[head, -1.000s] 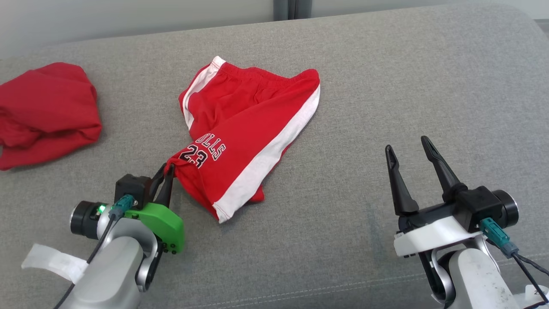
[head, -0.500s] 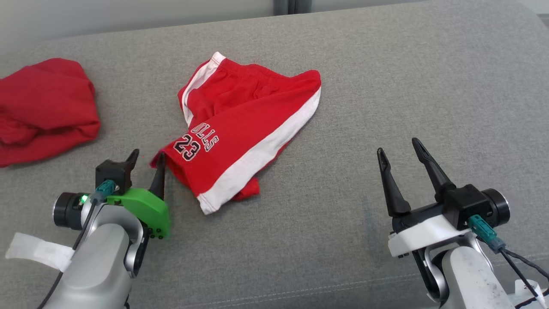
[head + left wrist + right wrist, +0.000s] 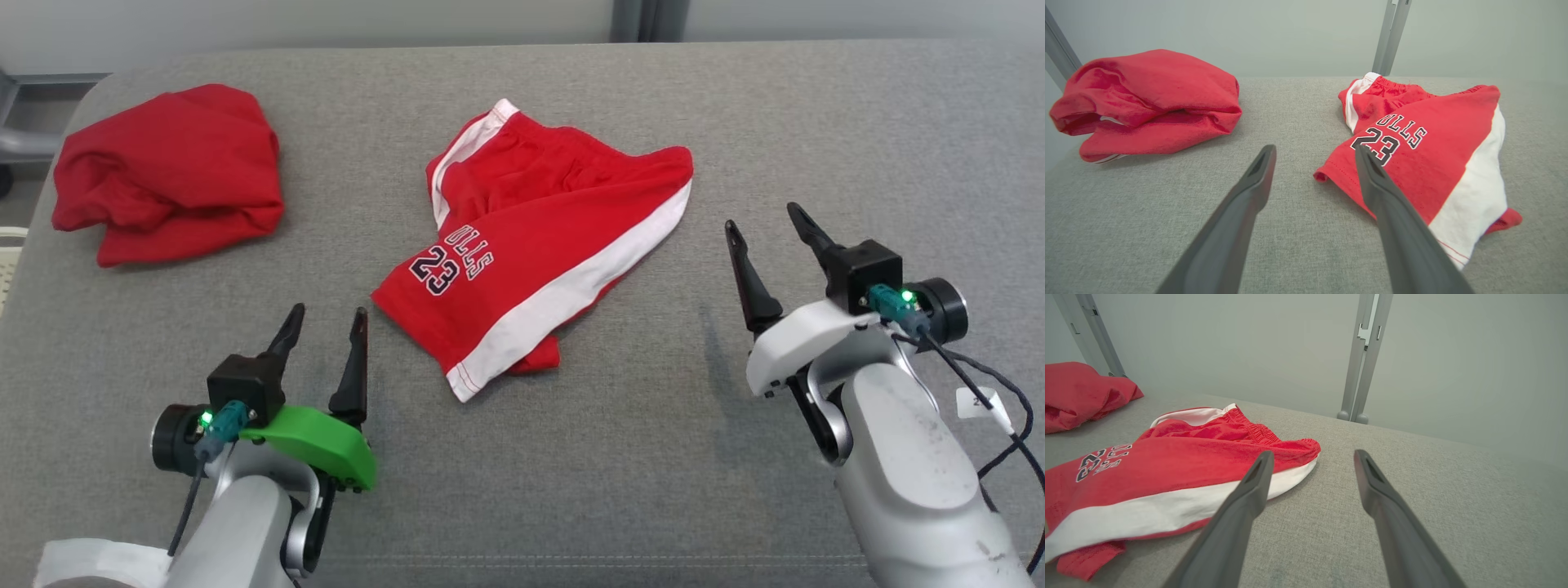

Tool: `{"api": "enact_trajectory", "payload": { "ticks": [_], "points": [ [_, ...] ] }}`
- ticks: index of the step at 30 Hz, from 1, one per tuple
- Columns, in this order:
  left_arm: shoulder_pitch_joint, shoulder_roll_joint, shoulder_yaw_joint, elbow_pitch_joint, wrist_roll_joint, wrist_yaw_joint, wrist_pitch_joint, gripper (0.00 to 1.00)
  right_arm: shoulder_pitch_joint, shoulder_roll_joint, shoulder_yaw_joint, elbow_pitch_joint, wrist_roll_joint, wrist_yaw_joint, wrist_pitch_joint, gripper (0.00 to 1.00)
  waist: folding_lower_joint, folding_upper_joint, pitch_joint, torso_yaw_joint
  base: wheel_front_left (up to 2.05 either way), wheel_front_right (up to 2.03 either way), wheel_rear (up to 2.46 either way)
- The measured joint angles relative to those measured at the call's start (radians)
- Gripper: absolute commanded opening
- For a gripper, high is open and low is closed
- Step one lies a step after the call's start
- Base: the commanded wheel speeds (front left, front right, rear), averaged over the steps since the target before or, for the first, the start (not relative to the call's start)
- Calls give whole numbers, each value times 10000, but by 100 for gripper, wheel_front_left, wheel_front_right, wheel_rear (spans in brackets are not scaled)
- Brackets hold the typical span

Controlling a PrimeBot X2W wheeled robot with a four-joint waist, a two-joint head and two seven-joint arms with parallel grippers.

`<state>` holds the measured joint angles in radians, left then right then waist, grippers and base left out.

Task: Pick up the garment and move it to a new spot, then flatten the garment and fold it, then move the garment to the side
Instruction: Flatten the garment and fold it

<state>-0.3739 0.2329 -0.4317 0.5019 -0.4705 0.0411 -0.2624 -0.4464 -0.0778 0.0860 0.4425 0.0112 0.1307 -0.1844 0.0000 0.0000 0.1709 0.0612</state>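
Note:
The garment (image 3: 539,269) is a pair of red shorts with white side stripes and a "23" print, lying loosely folded in the middle of the grey cushion (image 3: 637,457). It also appears in the left wrist view (image 3: 1433,155) and the right wrist view (image 3: 1167,477). My left gripper (image 3: 326,317) stands open just left of the shorts' near corner, holding nothing and clear of the cloth. In its own view the left gripper (image 3: 1314,153) has the hem corner just beyond its right finger. My right gripper (image 3: 766,220) is open and empty to the right of the shorts, seen also in the right wrist view (image 3: 1312,457).
A second red garment (image 3: 171,171) lies bunched at the far left of the cushion, near its left edge. A pale wall with a grey metal post (image 3: 1361,363) rises behind the cushion. Bare grey fabric spreads in front of and to the right of the shorts.
My left gripper opened and let go of the shorts' corner, which dropped onto the cushion, then drew back slightly. The head camera shifted, so the whole scene sits further right in the picture.

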Motion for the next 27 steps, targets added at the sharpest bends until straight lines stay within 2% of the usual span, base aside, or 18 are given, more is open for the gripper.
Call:
{"api": "enact_trajectory", "payload": {
  "ticks": [8, 15, 19, 27],
  "points": [
    [882, -796, -105, -1793, 696, -105, 0, 100, -2177, -876, 113, 2587, 456, 2, 627, 100, 0, 0, 141, 961, 0, 0, 0],
    [1290, -1290, -345, -2763, 1072, -236, 0, 100, -3591, -1517, -407, 4660, 1135, 2, 1039, 100, 0, 0, 554, 1709, 0, 0, 0],
    [1296, -1450, -520, -3035, 1227, -330, 0, 100, -4225, -1582, -794, 5614, 1833, 2, 1313, 100, 0, 0, 864, 2100, 0, 0, 0],
    [1303, -1570, -516, -3277, 1473, -374, 0, 100, -5058, -1818, -813, 6826, 2731, 0, 2079, 100, 0, 0, 1502, 2712, 0, 0, 0]
  ]
}}
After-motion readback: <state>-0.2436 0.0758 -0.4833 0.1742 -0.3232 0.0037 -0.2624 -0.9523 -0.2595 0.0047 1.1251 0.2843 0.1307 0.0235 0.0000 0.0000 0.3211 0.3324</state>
